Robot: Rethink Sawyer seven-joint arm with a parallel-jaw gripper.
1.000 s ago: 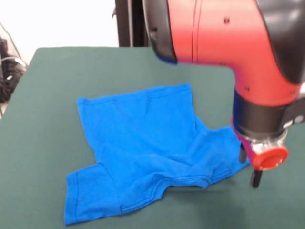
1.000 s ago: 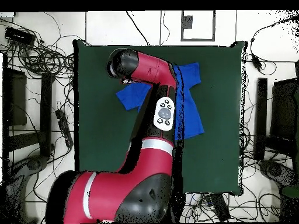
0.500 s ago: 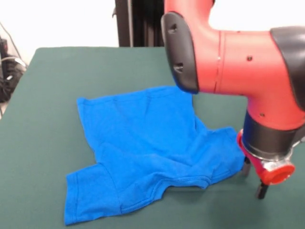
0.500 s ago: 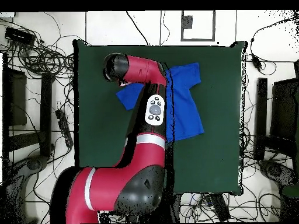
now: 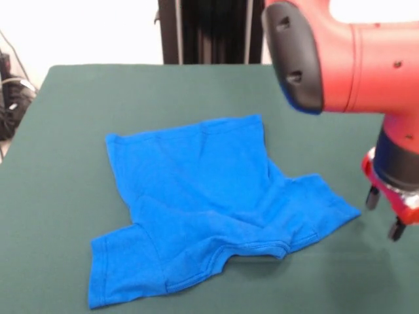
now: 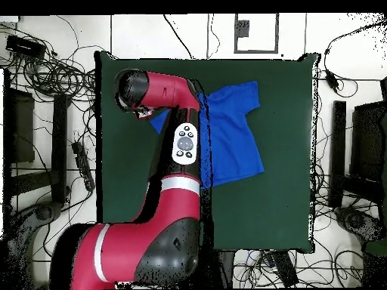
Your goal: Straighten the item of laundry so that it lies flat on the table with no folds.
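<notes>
The two dark fingers stand spread and empty over the dark green felt-covered worktop, just clear of the bright royal-blue cotton T-shirt, whose sleeve tip lies at their nine o'clock. The shirt's long axis runs twelve to six, collar toward six. Creases gather near the collar.

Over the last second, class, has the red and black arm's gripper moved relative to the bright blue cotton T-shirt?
Yes. In the front view the gripper has slid rightward, off the bright blue cotton T-shirt sleeve's edge, onto the dark green felt table.
</notes>
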